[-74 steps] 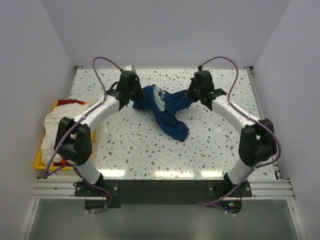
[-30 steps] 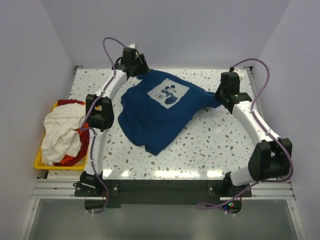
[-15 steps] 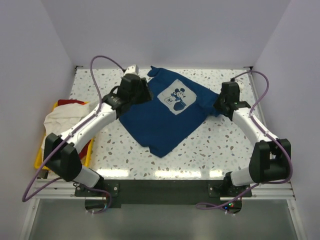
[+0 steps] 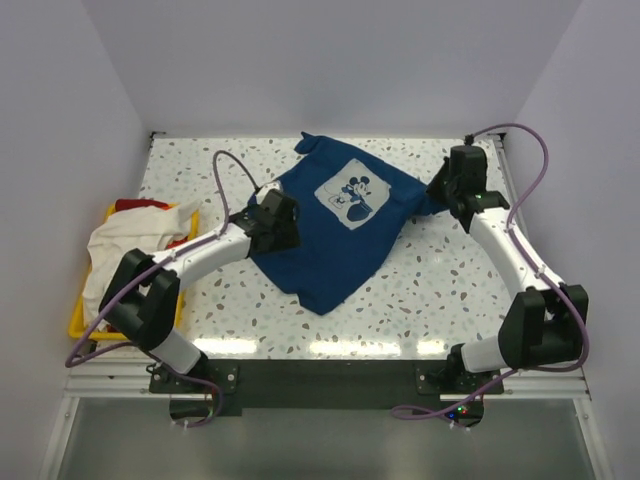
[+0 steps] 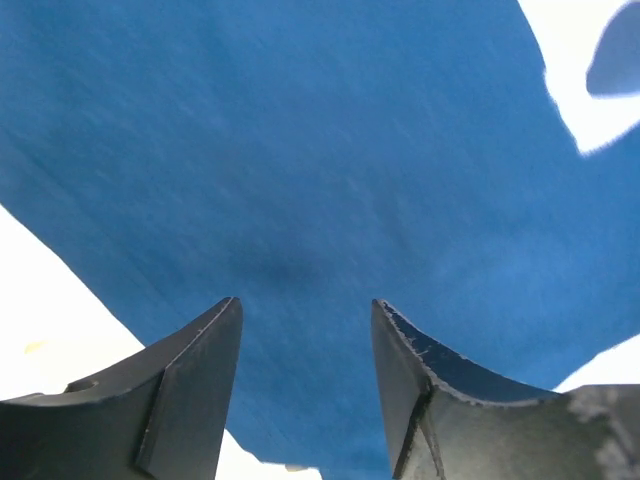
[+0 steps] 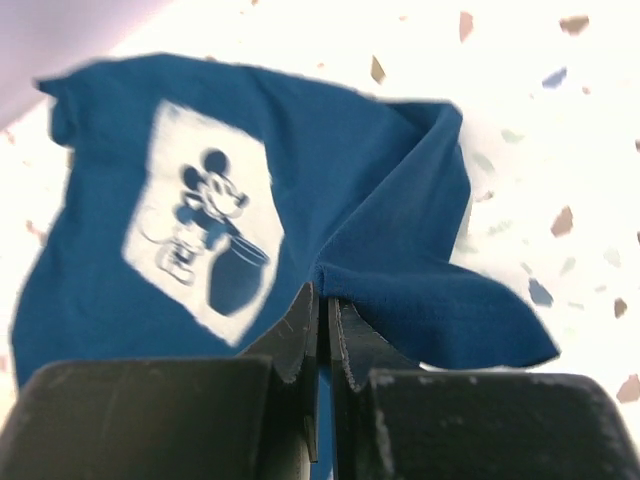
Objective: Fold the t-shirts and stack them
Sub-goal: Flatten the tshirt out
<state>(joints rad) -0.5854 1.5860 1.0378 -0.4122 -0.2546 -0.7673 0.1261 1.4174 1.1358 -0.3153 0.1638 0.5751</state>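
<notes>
Tabletop: a speckled terrazzo table inside white walls gives a flat area large enough to open a shirt out.
Shirt in work: the navy t-shirt lies mid-table, mostly spread but skewed, with its lower end toward the arm bases and its right side bunched. It probably needs squaring up before any fold.
Waiting pile: the yellow bin at the left edge holds a cream-white t-shirt heaped over a red t-shirt, parked clear of the folding area.
Print: the mouse print faces up, so the front is uppermost.
Right gripper: the right gripper has its fingers pressed together on a ridge of navy cloth at the shirt's right side, likely to tug that side flat.
Left gripper: the left gripper is spread wide above the shirt's left part and grips nothing. It looks poised to take a new hold.
</notes>
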